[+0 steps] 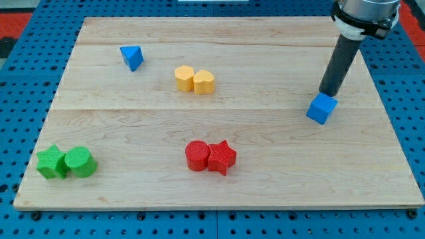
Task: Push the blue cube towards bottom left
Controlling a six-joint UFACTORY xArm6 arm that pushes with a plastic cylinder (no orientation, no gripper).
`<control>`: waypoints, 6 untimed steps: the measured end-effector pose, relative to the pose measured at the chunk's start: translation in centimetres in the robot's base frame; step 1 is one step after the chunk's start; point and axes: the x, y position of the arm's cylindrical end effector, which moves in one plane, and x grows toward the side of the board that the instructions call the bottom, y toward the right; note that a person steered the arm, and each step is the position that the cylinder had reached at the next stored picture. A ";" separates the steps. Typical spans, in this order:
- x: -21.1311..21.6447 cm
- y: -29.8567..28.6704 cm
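The blue cube [321, 108] lies on the wooden board at the view's right, about mid-height. My tip [326, 93] is at the cube's upper right edge, touching it or nearly so. The dark rod rises from there toward the view's top right corner.
A blue triangular block [132, 57] lies at the upper left. Two yellow blocks [194, 79] sit side by side at the upper middle. A red cylinder [197, 155] touches a red star [222, 157] at the lower middle. Two green blocks [66, 162] sit at the lower left. The board's right edge [392, 126] is close to the cube.
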 end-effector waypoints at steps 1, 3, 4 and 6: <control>2.3 0.1; 8.2 2.2; 4.3 1.9; 2.9 -6.6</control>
